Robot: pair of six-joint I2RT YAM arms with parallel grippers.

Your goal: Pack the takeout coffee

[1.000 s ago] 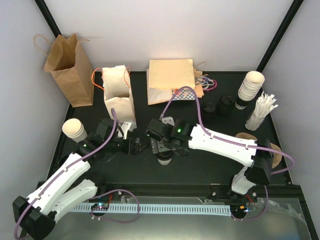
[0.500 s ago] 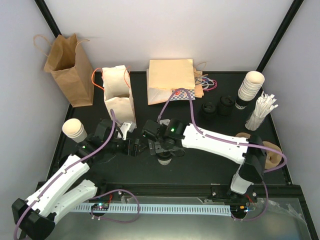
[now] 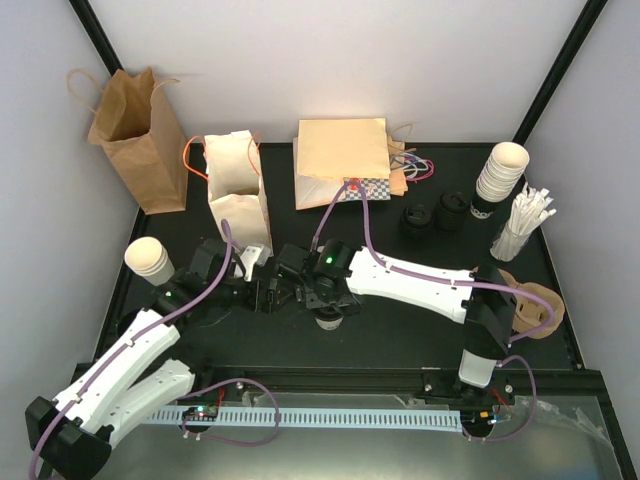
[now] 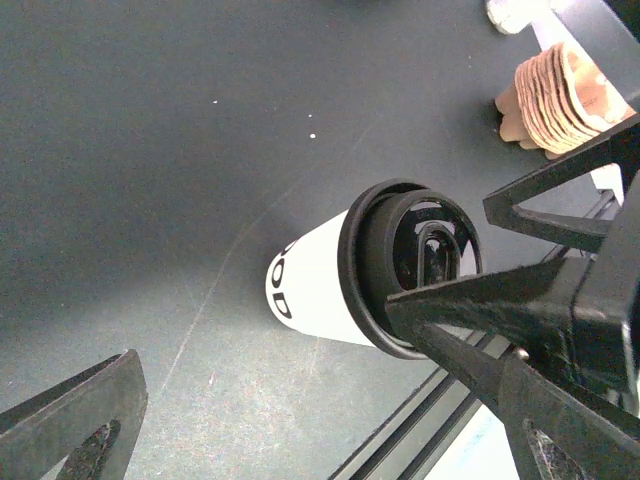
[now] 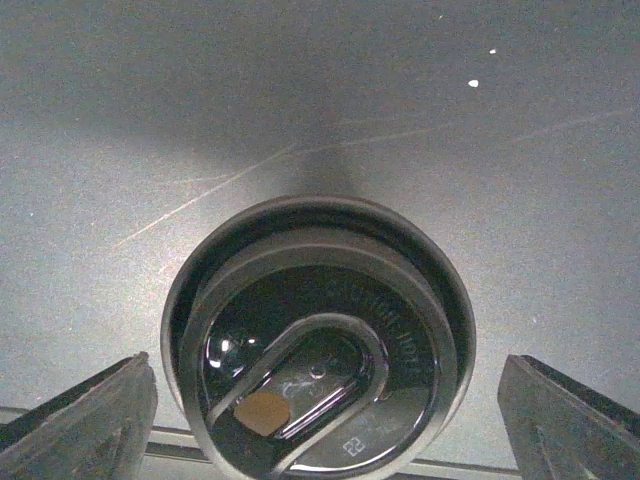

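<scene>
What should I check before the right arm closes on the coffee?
1. Takeout coffee upright on the table: ok.
2. Black lid seated flush on it: ok, as far as the left wrist view shows.
3. Right gripper centred over the lid, jaws open either side: ok.
4. Jaws low enough to grip the cup wall rather than the lid: cannot tell.
5. Left gripper out of the closing path: cannot tell; its jaws are open, close beside the cup.
6. White paper bag upright with mouth open: upright ok, mouth cannot tell.
</scene>
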